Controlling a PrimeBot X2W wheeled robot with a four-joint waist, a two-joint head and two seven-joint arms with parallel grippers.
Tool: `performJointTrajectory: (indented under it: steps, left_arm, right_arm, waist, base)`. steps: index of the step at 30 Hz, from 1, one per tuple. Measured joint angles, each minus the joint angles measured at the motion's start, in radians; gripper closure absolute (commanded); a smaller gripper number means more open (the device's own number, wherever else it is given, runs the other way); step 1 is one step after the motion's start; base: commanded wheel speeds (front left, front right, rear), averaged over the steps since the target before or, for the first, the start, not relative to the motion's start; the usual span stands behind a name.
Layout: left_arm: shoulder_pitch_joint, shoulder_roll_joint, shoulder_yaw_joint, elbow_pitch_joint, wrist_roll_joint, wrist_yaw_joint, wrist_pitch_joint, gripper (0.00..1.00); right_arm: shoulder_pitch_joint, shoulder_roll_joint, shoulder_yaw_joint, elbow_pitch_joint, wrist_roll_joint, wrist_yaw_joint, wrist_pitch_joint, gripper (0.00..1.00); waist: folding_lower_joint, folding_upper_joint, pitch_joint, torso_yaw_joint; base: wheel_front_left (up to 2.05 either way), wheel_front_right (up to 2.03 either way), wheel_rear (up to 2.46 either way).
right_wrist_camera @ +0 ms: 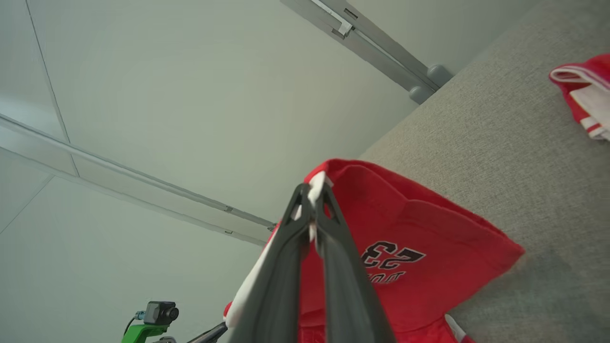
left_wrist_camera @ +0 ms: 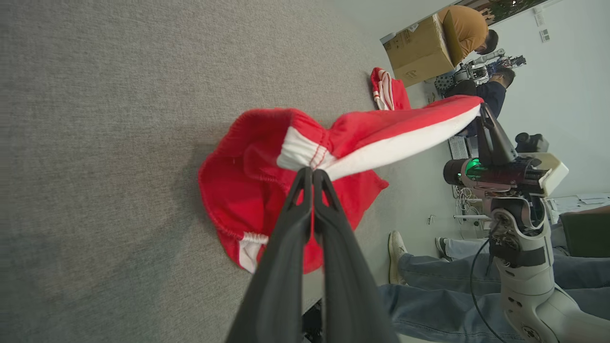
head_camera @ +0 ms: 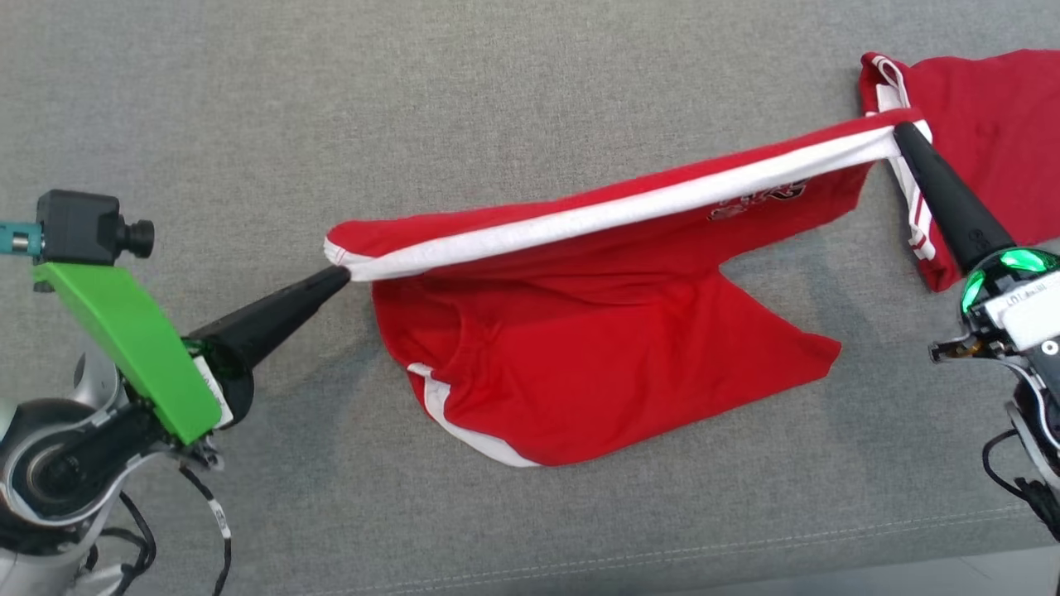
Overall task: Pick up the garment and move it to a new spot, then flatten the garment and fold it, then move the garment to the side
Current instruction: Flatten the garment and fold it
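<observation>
**Head view.** My left pincer (head_camera: 339,277) and right pincer (head_camera: 901,132) are each clamped shut on one end of the white side stripe. Between them the garment (head_camera: 596,356), a pair of red shorts, is stretched taut over the desk (head_camera: 248,99), with its other side trailing on the grey cloth. The long axis follows the side stripe, from my left to my far right, and the legs point to the right. A second red garment (head_camera: 994,108) lies far right.

**Left wrist view.** The jaws are closed on the stripe's stitched end.

**Right wrist view.** The jaws are closed on the opposite end, above the number print (right_wrist_camera: 391,255).

**Judgement.** The pickup looks done. Laying flat, folding and setting aside remain.
</observation>
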Motion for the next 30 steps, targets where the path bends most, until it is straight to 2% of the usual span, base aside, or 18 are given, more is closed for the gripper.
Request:
performJointTrajectory:
  steps: [5, 6, 7, 8, 9, 16, 21, 30]
  left_arm:
    - [-0.098, -0.023, -0.010, 0.092, 0.052, 0.000, -0.005, 1.00]
    - [-0.121, -0.037, -0.003, 0.113, 0.071, 0.000, -0.019, 0.93]
    - [-0.144, -0.050, 0.000, 0.135, 0.084, 0.000, -0.030, 0.77]
    - [-0.166, -0.065, 0.004, 0.159, 0.089, 0.000, -0.038, 0.48]
    - [-0.183, -0.075, 0.007, 0.182, 0.093, 0.000, -0.046, 0.00]
    - [-0.254, -0.137, 0.010, 0.285, 0.141, 0.001, -0.084, 0.00]
    - [-0.311, -0.158, 0.032, 0.322, 0.155, 0.001, -0.134, 0.00]
    - [-0.330, -0.199, 0.086, 0.501, 0.103, 0.001, -0.123, 0.00]
  right_arm:
    - [-0.081, 0.055, 0.021, 0.079, -0.030, -0.046, -0.022, 1.00]
    - [-0.098, 0.064, 0.026, 0.089, -0.033, -0.046, -0.025, 1.00]
    - [-0.116, 0.075, 0.029, 0.099, -0.042, -0.046, -0.026, 1.00]
    - [-0.134, 0.084, 0.034, 0.111, -0.052, -0.046, -0.033, 1.00]
    - [-0.152, 0.089, 0.043, 0.123, -0.061, -0.046, -0.036, 1.00]
    - [-0.222, 0.136, 0.075, 0.225, -0.095, -0.058, -0.062, 1.00]
    - [-0.255, 0.151, 0.087, 0.272, -0.119, -0.062, -0.074, 1.00]
    - [-0.343, 0.202, 0.142, 0.330, -0.130, -0.060, -0.074, 1.00]
  waist:
    - [0.0000, 0.0000, 0.053, -0.007]
    - [0.0000, 0.0000, 0.064, -0.010]
    - [0.0000, 0.0000, 0.074, -0.012]
    - [0.0000, 0.0000, 0.085, -0.014]
    - [0.0000, 0.0000, 0.095, -0.017]
    - [0.0000, 0.0000, 0.145, -0.034]
    - [0.0000, 0.0000, 0.162, -0.026]
    - [0.0000, 0.0000, 0.189, -0.039]
  base:
    - [0.00, 0.00, 0.00]
    - [0.00, 0.00, 0.00]
    - [0.00, 0.00, 0.00]
    - [0.00, 0.00, 0.00]
    - [0.00, 0.00, 0.00]
    - [0.00, 0.00, 0.00]
    - [0.00, 0.00, 0.00]
    - [0.00, 0.00, 0.00]
